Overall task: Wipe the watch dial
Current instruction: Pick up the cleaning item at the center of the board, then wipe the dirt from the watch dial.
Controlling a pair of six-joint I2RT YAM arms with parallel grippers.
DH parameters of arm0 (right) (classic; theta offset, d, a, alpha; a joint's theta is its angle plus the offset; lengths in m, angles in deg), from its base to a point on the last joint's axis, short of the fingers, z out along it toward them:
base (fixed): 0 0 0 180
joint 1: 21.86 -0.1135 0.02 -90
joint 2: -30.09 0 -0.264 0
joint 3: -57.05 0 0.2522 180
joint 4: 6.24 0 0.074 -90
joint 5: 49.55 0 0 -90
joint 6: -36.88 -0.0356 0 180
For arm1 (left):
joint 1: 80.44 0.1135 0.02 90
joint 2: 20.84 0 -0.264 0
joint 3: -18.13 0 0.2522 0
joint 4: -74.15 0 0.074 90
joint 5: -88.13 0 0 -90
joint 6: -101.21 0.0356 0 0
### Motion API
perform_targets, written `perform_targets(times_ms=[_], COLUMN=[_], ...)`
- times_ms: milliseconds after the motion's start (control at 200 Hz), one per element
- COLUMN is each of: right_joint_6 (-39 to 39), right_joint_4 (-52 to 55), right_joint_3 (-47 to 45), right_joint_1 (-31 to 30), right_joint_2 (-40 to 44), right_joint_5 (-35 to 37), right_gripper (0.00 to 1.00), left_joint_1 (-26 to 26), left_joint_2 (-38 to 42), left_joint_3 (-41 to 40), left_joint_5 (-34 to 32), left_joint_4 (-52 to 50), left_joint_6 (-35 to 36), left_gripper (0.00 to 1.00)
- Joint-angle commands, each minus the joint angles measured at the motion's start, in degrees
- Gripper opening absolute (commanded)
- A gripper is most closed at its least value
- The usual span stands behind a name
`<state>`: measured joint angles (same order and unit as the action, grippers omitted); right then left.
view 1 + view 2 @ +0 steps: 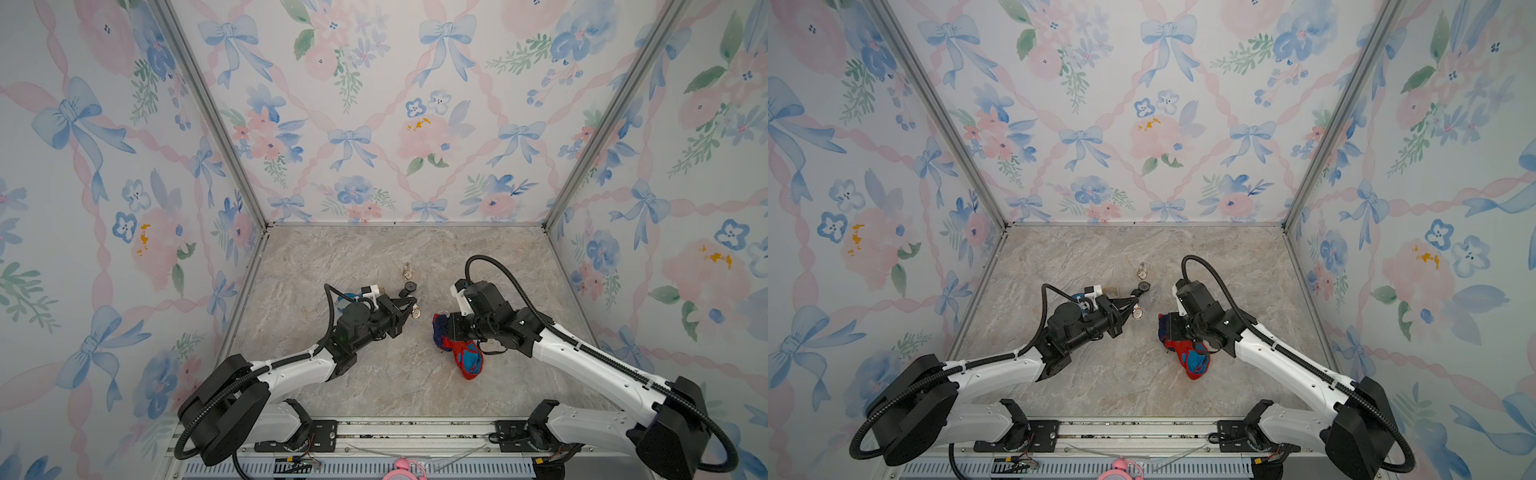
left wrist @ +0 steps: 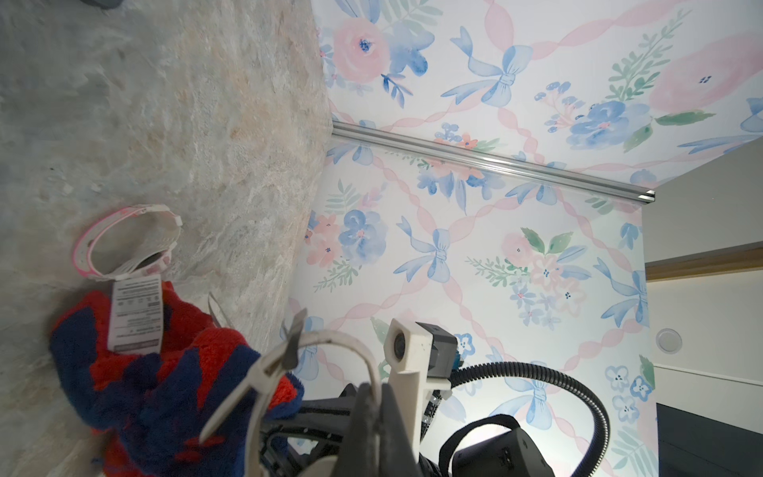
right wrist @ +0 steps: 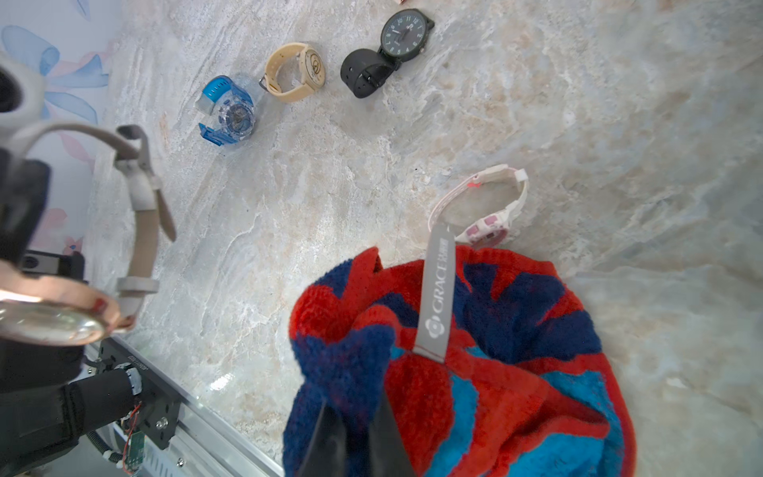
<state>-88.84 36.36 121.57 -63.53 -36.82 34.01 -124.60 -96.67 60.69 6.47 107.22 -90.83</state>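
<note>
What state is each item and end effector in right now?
Left end effector, shut on rose-gold round watch with beige strap, held off the table.
Right end effector, shut on red-and-blue terry towel, bunched, apart from that watch.
Black round watch, on table, strap buckled.
Tan round watch, on table, strap looped.
Translucent blue plastic watch, on table.
Pink-and-white plastic digital watch, on its side, strap looped.

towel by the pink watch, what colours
Red, navy and light blue patches on the towel, best in the right wrist view.

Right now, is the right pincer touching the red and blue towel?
Touching. The right wrist view shows the right pincer shut on a blue fold of the towel.
</note>
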Motion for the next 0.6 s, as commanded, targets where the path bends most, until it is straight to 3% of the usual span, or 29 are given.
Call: perform_targets(times_ms=[0, 595], right_joint_6=[-3.5, -7.3], right_joint_4=[-3.1, -7.0], right_joint_3=[0.2, 4.4], right_joint_1=[-1.9, -5.2], right_joint_2=[2.0, -1.4], right_joint_5=[-0.9, 1.8], right_gripper=[0.01, 0.00], left_joint_1=[-1.2, -4.7], left_joint_2=[-2.7, -7.7], left_joint_3=[2.1, 4.5], left_joint_5=[0.6, 0.4], left_joint_4=[2.4, 2.9], left_joint_6=[1.2, 3.3], left_gripper=[0.00, 0.00])
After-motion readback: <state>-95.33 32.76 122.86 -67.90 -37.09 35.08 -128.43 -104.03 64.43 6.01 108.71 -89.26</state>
